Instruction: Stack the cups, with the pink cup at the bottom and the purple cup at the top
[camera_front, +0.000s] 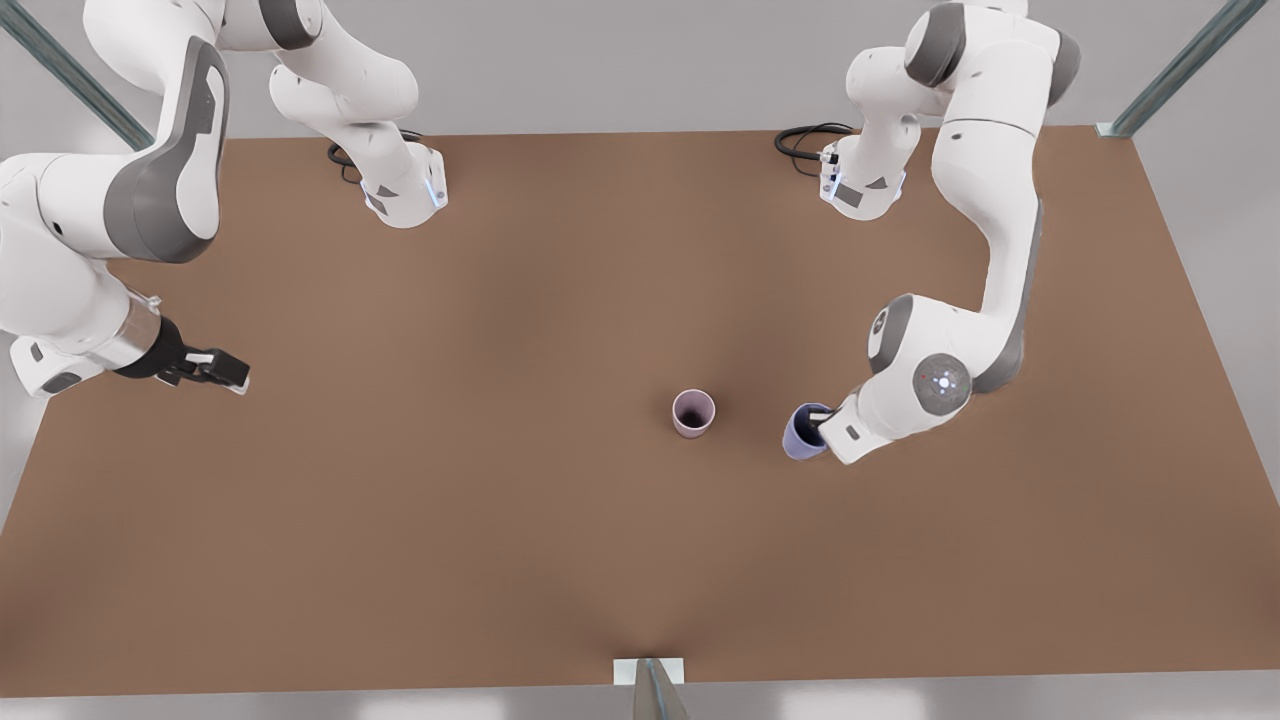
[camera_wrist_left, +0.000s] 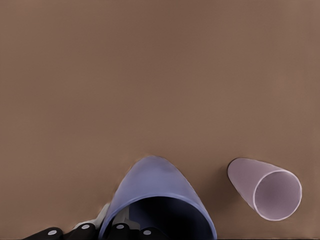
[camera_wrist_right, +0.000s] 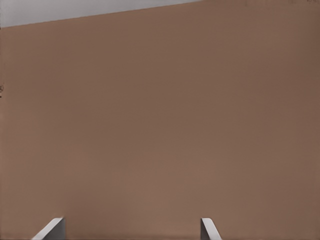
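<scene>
A broad brown bench (camera_front: 520, 520) carries the whole scene, with two white arms mounted at its far edge. The arm on the front view's right bends down to the purple cup (camera_front: 803, 432), and the left claw (camera_front: 822, 425) is grasping that cup at its rim, one finger inside and one outside; the cup sits tilted, right of the bench's middle in the front view. The arm on the front view's left waits near the bench's edge, well apart from both cups, its right claw (camera_front: 222, 372) released, fingertips (camera_wrist_right: 52, 229) spread wide over bare bench. The pink cup (camera_front: 693, 412) stands upright, mouth up, just beside the purple cup, not touching it.
</scene>
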